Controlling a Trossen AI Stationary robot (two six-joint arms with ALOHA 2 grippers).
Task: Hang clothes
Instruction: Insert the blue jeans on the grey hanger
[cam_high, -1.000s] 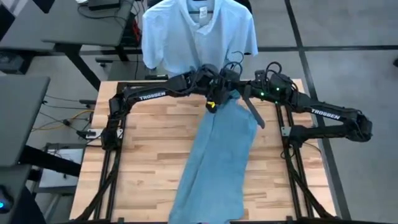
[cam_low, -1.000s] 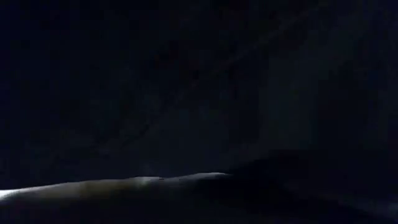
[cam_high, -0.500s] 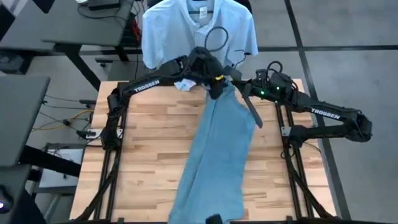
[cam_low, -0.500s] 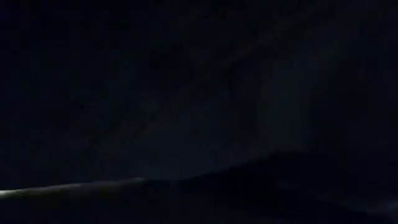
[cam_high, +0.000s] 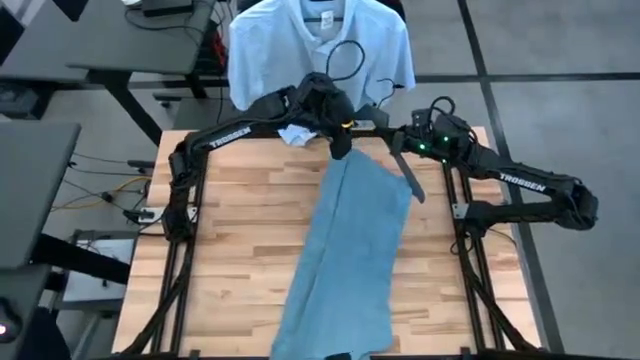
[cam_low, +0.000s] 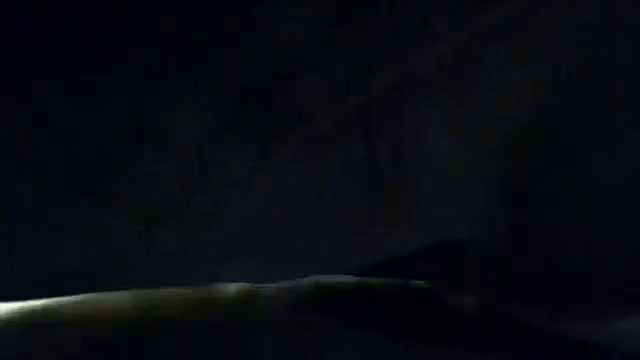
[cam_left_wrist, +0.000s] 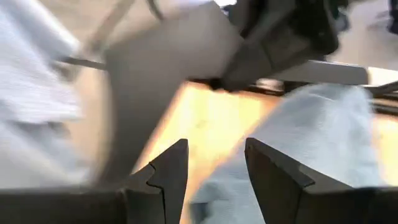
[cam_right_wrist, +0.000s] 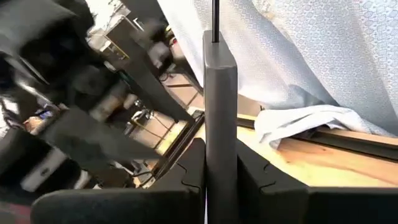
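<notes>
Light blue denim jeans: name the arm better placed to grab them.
Left. The left hand is open, empty, at the light blue denim jeans' top edge; the right hand is shut on a grey bar.

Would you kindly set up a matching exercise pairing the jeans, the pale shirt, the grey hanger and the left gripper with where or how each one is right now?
Things:
1. jeans
2. pale shirt
3. grey hanger
4. left gripper

Places or states:
A. beyond the far edge of the table
B. open, holding nothing, near the jeans' top end
C. lying lengthwise on the wooden table
D. clamped in the right gripper

Pairs: 1-C, 2-A, 3-D, 4-B
</notes>
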